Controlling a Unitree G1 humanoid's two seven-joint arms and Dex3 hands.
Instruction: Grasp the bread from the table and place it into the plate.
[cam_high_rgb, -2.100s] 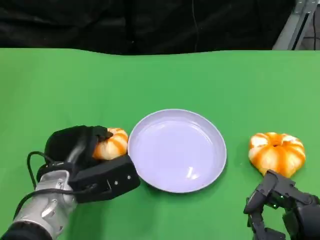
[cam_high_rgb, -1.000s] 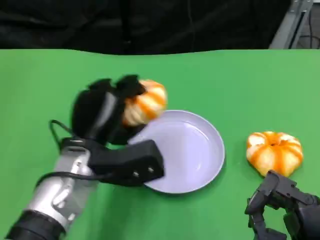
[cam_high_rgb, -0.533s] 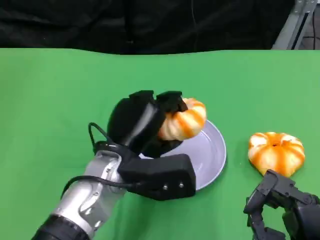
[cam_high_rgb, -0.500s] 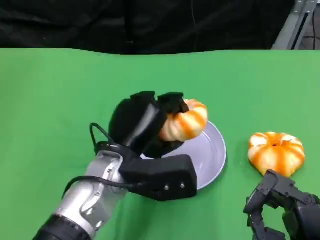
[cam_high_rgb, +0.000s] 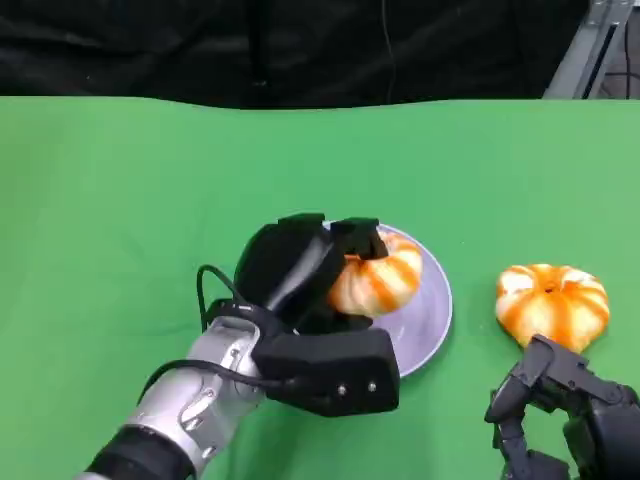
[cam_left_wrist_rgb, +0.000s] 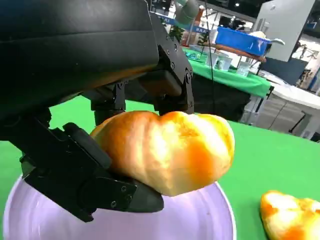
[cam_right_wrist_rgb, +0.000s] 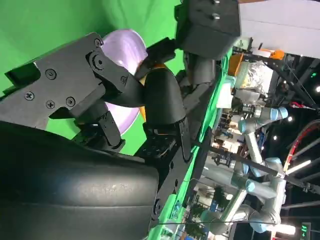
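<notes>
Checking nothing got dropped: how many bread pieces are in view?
2. One bread is held by the left hand over the plate; the other bread sits on the table beside the plate.

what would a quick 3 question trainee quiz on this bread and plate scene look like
1. True or false: the left hand holds a bread over the plate.
2. Where is the second bread? A. in the plate B. on the green table, to the plate's right C. in the right hand
3. Fill in: in the left wrist view, the held bread hangs ____ the plate's surface, not resting on it.

Key
1. True; black fingers wrap the bread from the side.
2. B; it sits on the cloth just beyond the right hand, which holds nothing.
3. Above; purple plate shows beneath it with a gap.
</notes>
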